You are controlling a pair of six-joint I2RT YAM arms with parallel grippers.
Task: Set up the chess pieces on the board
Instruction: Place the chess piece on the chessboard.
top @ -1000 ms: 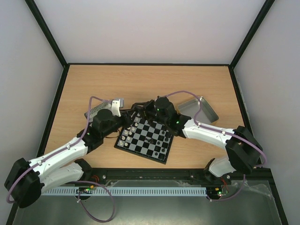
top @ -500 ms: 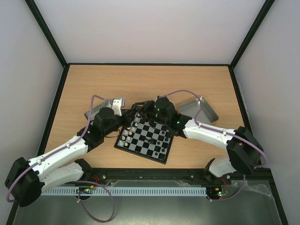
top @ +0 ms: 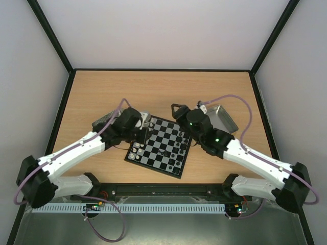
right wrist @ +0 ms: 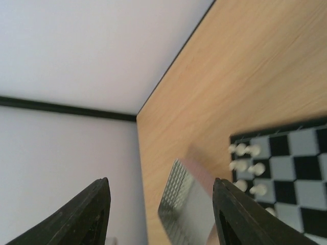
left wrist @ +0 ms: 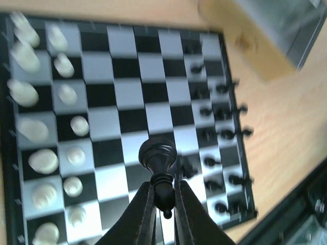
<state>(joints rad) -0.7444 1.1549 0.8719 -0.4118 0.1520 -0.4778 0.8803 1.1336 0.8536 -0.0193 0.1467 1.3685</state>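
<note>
1. Clamps a black piece (left wrist: 159, 158) by its head in the left gripper's (left wrist: 163, 204) closed jaws, over the board (left wrist: 138, 92).
2. Holds the right gripper's (right wrist: 161, 214) jaws wide apart.
3. Ranks white pieces (left wrist: 43, 161) along one board edge, black pieces (left wrist: 219, 109) opposite.
4. Cannot tell what left tray (top: 101, 121) holds.

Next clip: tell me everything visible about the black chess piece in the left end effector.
The black chess piece looks like glossy dark plastic: a wide rounded base, a ringed collar, a narrower head above. The left end effector is shut on that upper part, a finger on each side. It sits over the middle squares of the board, between the pale pieces and the other black pieces. Blur hides its exact type and whether it touches the board.
</note>
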